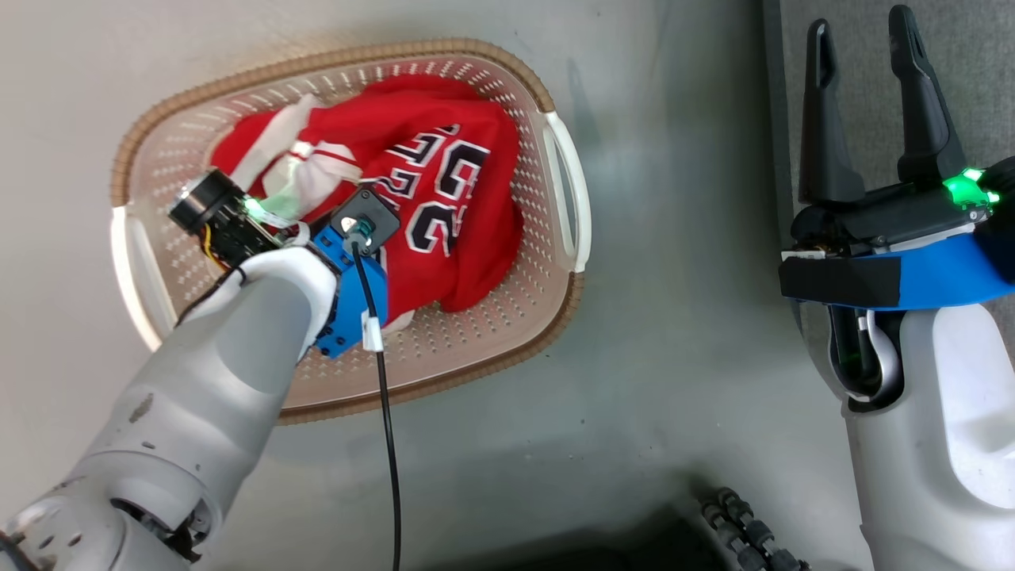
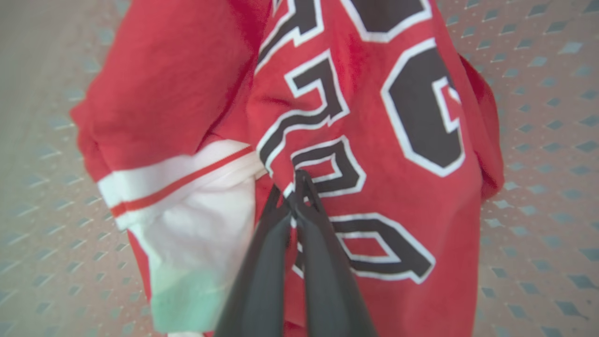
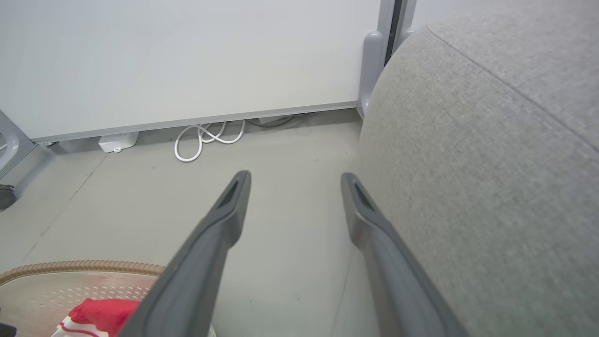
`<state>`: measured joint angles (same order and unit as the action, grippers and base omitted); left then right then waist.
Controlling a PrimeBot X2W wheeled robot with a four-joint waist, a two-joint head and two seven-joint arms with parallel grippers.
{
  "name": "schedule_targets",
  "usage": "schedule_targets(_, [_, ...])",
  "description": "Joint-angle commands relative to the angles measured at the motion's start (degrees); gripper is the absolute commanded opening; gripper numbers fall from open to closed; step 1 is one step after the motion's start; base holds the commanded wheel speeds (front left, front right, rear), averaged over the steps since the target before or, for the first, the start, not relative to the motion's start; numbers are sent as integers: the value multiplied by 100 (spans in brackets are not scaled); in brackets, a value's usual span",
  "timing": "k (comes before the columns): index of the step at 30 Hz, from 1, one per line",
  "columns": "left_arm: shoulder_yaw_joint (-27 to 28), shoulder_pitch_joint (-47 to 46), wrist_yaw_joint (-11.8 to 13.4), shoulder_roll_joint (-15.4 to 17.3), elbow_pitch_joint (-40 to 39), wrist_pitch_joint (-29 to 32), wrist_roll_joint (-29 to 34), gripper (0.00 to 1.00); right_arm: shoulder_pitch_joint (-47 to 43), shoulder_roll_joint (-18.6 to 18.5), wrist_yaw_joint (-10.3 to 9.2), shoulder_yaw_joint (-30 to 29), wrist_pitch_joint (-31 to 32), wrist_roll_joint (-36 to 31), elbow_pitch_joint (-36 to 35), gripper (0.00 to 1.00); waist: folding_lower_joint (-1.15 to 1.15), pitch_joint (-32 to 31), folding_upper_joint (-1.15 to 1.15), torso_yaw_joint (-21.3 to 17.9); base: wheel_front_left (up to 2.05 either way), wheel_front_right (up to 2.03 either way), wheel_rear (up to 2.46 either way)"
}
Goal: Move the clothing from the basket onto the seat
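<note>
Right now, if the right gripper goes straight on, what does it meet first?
Probably the grey floor, though depth is unclear; the right gripper points past the large grey fabric seat.

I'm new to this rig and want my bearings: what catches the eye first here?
The red jersey with black-and-white lettering, heaped in the cream perforated plastic basket on the floor, stands out most. The left pincer is shut on its cloth, while the right pincer hangs open beside the big grey fabric seat.
</note>
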<state>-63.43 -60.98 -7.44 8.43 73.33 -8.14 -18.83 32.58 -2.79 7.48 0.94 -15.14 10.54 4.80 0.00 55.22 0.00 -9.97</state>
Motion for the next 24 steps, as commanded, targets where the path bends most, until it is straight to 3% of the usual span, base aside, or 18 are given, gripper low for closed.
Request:
schedule_targets(1, [-21,58,-3,-52,-37,-135,-67,0,-30,-18,3,-16,-2,-34,37,100,0,-160,0,98,0,0,0])
schedule_targets(16, [-131,327,-2,-387,-510,-701,-541,0,-290,-19,3,-153,-2,-267,277,100,0,-1175,0,536,0,0,0])
schedule_targets(24, [249,563,99,-333,-1433,-713,-550,0,-573,-20,3,-275,-2,-364,385,100,0,-1860,0,734,0,0,0])
